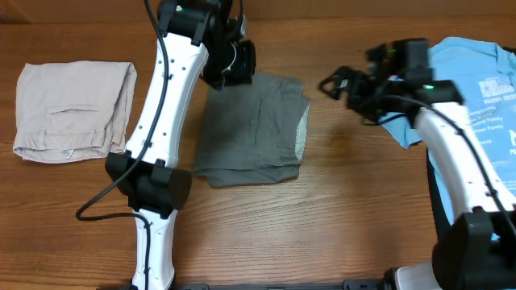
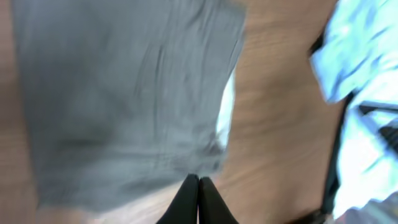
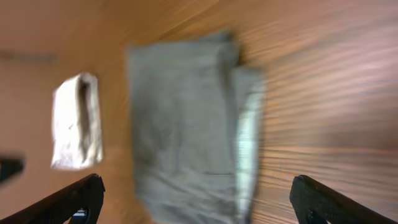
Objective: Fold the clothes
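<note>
Evidently the dark grey shorts [image 1: 250, 129] are laid folded mid-worktop [image 1: 347, 209], between the beige shorts [image 1: 72, 109] and the blue T-shirt [image 1: 476, 68], likely kept apart as a separate pile. Left jaws are held together well above the shorts, nothing visibly pinched; right jaws are spread wide, clear of the cloth.

Robotics lab bench: two white arms [image 1: 165, 89] at a wooden table [image 1: 339, 217].
</note>
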`<state>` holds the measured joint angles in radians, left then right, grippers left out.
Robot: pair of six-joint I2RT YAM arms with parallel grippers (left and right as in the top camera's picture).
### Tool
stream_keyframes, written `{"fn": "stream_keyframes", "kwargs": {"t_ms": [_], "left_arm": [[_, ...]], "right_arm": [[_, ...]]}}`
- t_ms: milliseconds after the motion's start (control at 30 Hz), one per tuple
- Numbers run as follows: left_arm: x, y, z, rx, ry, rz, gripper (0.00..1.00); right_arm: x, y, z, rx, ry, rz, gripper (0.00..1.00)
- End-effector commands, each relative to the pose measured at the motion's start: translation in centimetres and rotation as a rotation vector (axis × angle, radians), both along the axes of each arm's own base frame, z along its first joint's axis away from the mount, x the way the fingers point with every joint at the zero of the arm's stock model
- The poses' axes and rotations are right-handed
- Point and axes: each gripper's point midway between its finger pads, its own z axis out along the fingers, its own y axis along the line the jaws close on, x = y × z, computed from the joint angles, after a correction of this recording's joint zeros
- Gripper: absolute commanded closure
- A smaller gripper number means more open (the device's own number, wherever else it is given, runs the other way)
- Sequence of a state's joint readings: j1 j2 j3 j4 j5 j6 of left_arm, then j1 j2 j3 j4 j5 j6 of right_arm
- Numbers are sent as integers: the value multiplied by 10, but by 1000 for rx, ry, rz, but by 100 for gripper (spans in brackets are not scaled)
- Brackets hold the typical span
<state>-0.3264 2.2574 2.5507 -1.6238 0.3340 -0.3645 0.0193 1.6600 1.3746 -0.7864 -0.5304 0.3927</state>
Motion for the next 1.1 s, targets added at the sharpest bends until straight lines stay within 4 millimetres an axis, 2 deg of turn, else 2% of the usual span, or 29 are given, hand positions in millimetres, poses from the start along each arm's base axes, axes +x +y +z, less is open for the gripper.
{"fn": "stream_keyframes", "kwargs": {"t_ms": [0, 167, 333, 467, 600, 700, 800, 900, 1000, 1067], "left_arm": [[-11, 6, -30, 142, 60, -41, 96], [-31, 1, -53, 202, 149, -74, 96], [-68, -2, -94, 273, 309, -136, 96], [-98, 4, -122, 339, 435, -168, 96], [-123, 15, -143, 416, 529, -193, 96], [-135, 20, -156, 450, 562, -210, 96], [-138, 18, -170, 453, 561, -219, 96], [-132, 14, -182, 437, 522, -216, 96], [-113, 9, -188, 423, 418, -184, 96], [-103, 12, -184, 445, 350, -140, 96]], "right_arm": [[8, -39, -11, -67, 18, -107, 0], [10, -60, -12, -72, 21, -158, 0], [11, -61, -12, -72, 21, -160, 0], [11, -61, -12, -72, 21, -159, 0], [11, -61, -12, -72, 21, -159, 0], [11, -61, -12, -72, 21, -159, 0], [11, -61, -12, -72, 21, -159, 0], [11, -61, -12, -72, 21, -159, 0], [11, -61, -12, -72, 21, -160, 0], [11, -61, -12, -72, 21, -160, 0]]}}
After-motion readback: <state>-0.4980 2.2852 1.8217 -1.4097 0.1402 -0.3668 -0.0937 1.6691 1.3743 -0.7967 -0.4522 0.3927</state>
